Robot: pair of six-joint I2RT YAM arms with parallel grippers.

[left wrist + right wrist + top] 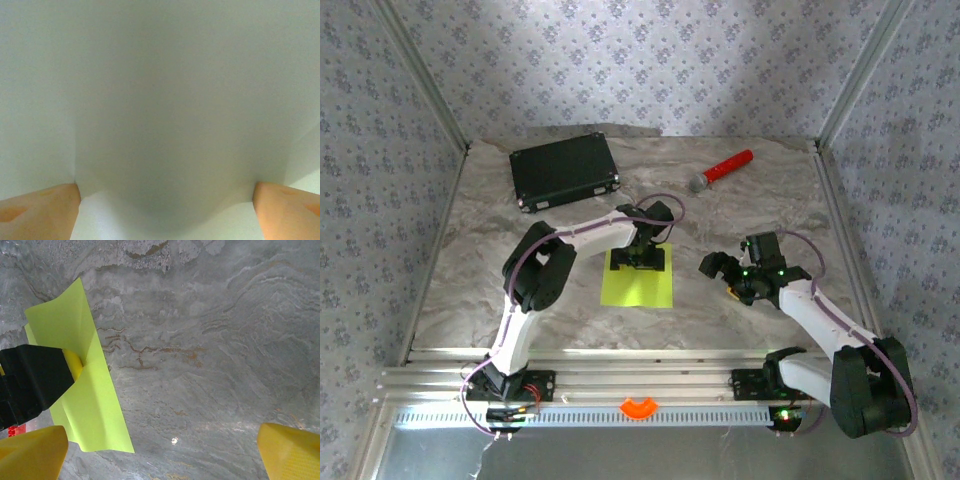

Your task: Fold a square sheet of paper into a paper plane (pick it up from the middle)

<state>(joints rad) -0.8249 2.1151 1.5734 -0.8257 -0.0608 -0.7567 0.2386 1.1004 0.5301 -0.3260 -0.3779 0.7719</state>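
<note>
Top view: the left arm is reached from lower left to mid-frame, the left gripper (642, 258) set wide-spread on the upper edge of the square sheet of paper (638, 288) at table (770, 200) centre. The right arm is folded at lower right, the right gripper (722, 278) held just right of the sheet, wide and empty. From above the sheet reads flat, but the right wrist view records it buckled against one left pad (74, 365); the left wrist view renders it washed pale.

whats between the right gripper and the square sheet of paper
Bare marble table separates the right gripper from the square sheet of paper, as the top external view shows.
</note>
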